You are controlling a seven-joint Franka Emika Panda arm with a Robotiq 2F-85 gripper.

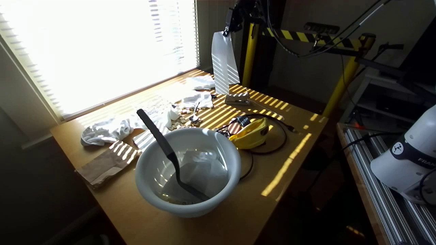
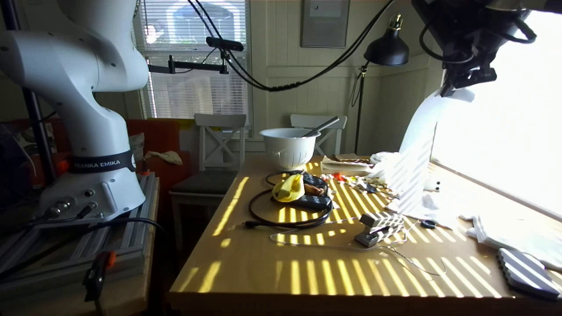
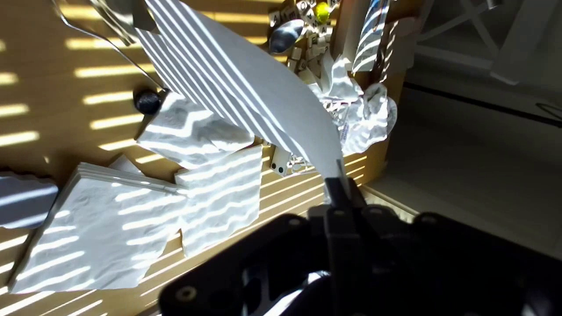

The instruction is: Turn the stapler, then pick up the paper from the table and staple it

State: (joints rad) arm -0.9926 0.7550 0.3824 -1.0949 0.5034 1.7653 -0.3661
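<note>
Paper (image 1: 220, 64), a thin whitish-grey rectangular sheet, is pinched by one end in the black end effector (image 1: 226, 33).
In an exterior view, its long axis is held near upright above the light-brown wooden surface (image 1: 211, 232); in an exterior view, its free end is seen just beside the grey oblong stapler (image 2: 381, 220); in the wrist view, contact cannot be told.

Spatula (image 2: 322, 126): lower end hidden inside the bowl (image 2: 290, 151) in an exterior view
Paper (image 2: 415, 162): lower end touching the counter (image 2: 246, 263) or apart, cannot tell
Grey slab (image 3: 22, 199): cut by the wrist view's left edge
</note>
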